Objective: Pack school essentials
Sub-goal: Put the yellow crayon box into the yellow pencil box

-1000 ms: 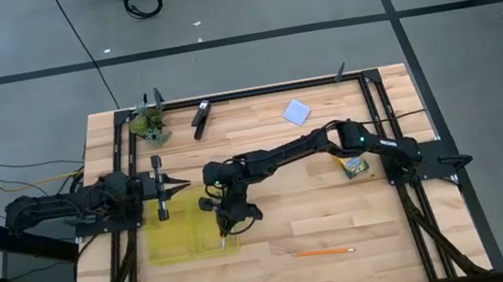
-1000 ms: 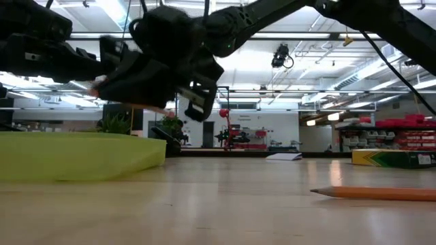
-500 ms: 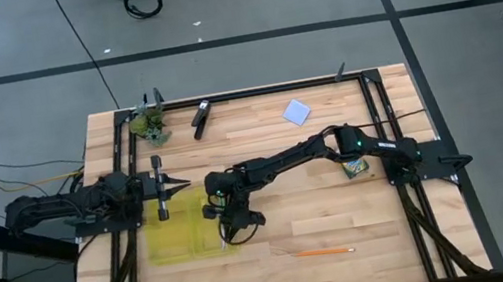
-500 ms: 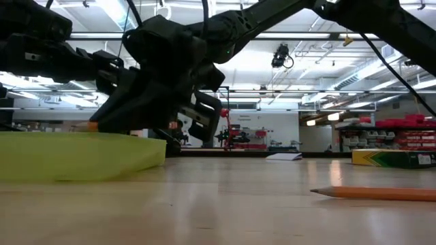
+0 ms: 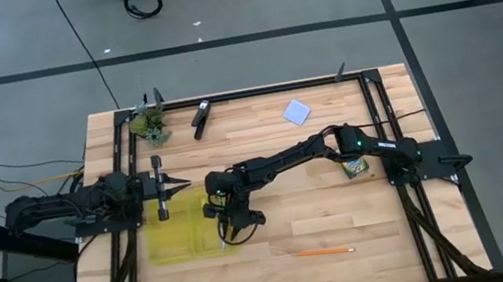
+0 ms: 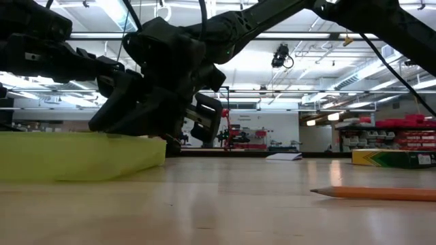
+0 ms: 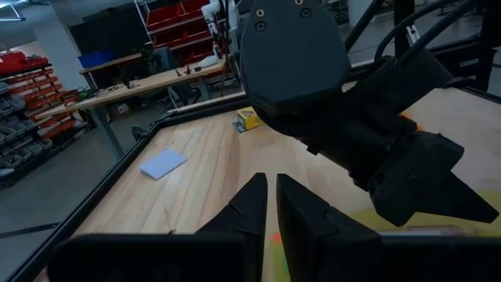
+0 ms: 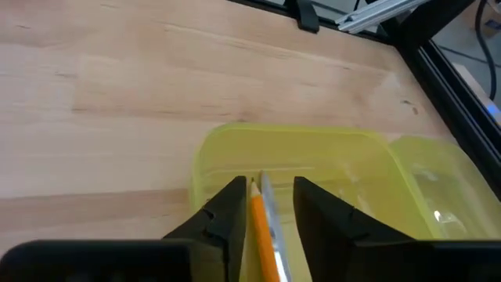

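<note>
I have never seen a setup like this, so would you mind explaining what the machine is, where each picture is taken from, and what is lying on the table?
It is a robot with two dark arms at a wooden table. One picture looks straight down, one looks level across the tabletop, and two come from cameras on the wrists.

The right gripper is over a yellow-green container. An orange pencil lies between its parted fingers, tip inside the container; whether it is gripped, I cannot tell. The left gripper waits beside the container, fingers close together.

Elsewhere lie another pencil, a pale blue notepad, a crayon box, a black oblong tool and a green leafy clump.
</note>
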